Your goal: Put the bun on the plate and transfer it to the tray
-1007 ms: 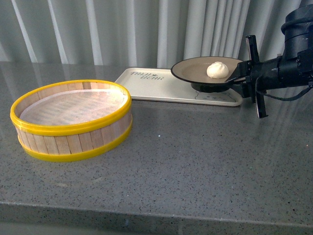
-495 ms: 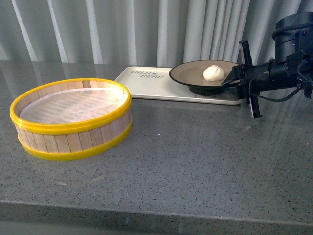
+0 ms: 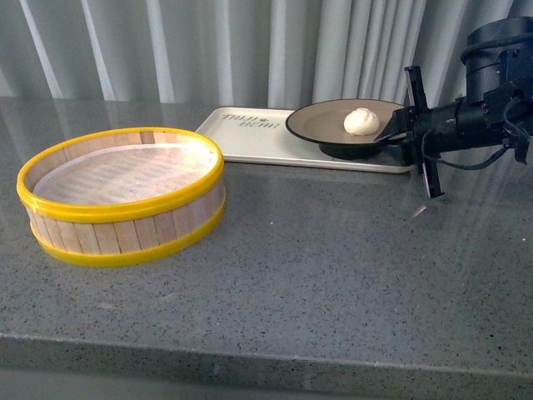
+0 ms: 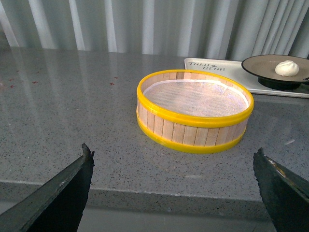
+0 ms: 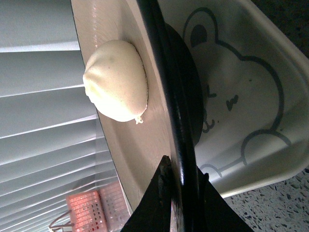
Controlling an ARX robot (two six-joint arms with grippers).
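Front view: right gripper [image 3: 398,131] jaws clamping plate [image 3: 321,123] rim | bun [image 3: 361,121] sitting on plate, over tray [image 3: 250,137] right end | left gripper [image 4: 178,188] jaws gaping, holding nothing, above bench [image 3: 300,250]

One bun [image 3: 361,122] was on show, sitting at the upper right of the front view, and one plate [image 3: 321,123] and one tray [image 3: 250,133] were there with it. One round wooden basket [image 3: 122,196] with yellow rims stood at the left. Two grippers were counted: the right gripper [image 3: 391,133] at the far right of the front view, the left gripper [image 4: 176,191] along the bottom of its own wrist view.
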